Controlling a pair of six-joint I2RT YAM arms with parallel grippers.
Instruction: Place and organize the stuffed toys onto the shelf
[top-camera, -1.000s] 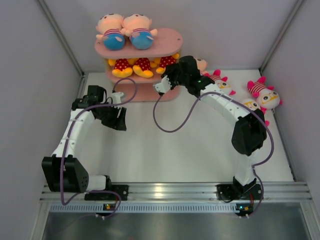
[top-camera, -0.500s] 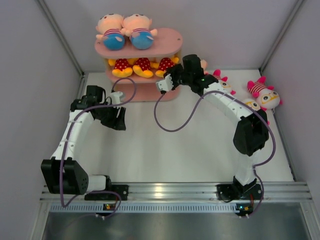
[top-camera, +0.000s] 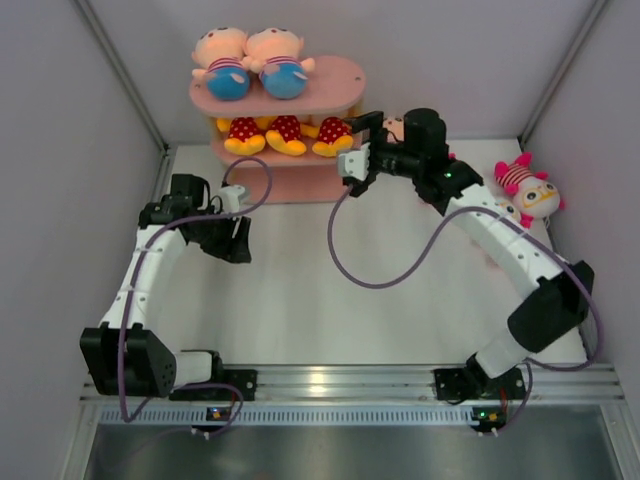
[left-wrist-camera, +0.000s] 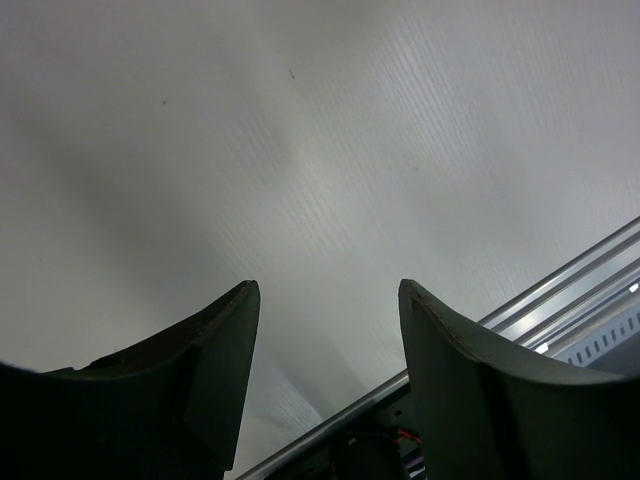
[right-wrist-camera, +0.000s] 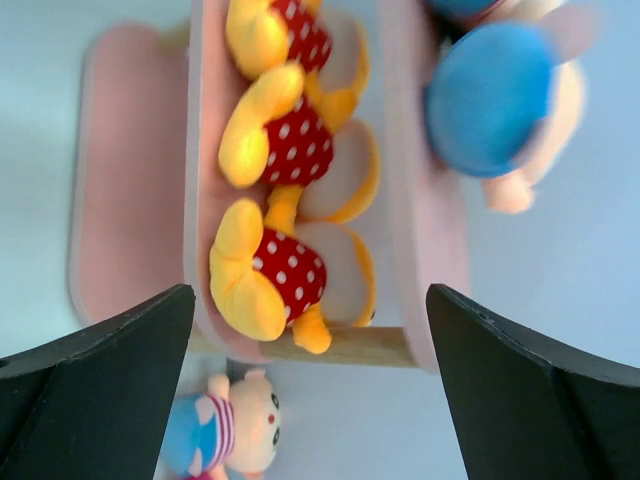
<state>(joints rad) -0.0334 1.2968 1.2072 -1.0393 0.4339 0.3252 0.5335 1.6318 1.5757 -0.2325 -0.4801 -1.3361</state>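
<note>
The pink shelf (top-camera: 335, 85) stands at the back. Two peach-headed stuffed toys (top-camera: 228, 68) in blue pants lie on its top board. Three yellow-orange toys (top-camera: 287, 133) with red dotted bodies sit in a row on the middle tier. My right gripper (top-camera: 358, 146) hovers open just off the shelf's right end, holding nothing; in the right wrist view the nearest dotted toy (right-wrist-camera: 272, 272) lies on the shelf (right-wrist-camera: 205, 200) ahead of the right gripper (right-wrist-camera: 310, 292). My left gripper (top-camera: 238, 240) hangs open over bare table, also the left gripper (left-wrist-camera: 328, 290) in its wrist view.
Another peach-headed doll (top-camera: 398, 128) lies on the table behind my right arm, seen too as the doll (right-wrist-camera: 225, 435). White-faced toys with pink tufts (top-camera: 530, 187) lie at the right by the wall, some partly hidden by the arm. Walls enclose three sides.
My right gripper has opened, left the third dotted toy on the middle tier and drawn back to the right. The left arm has stayed put.
</note>
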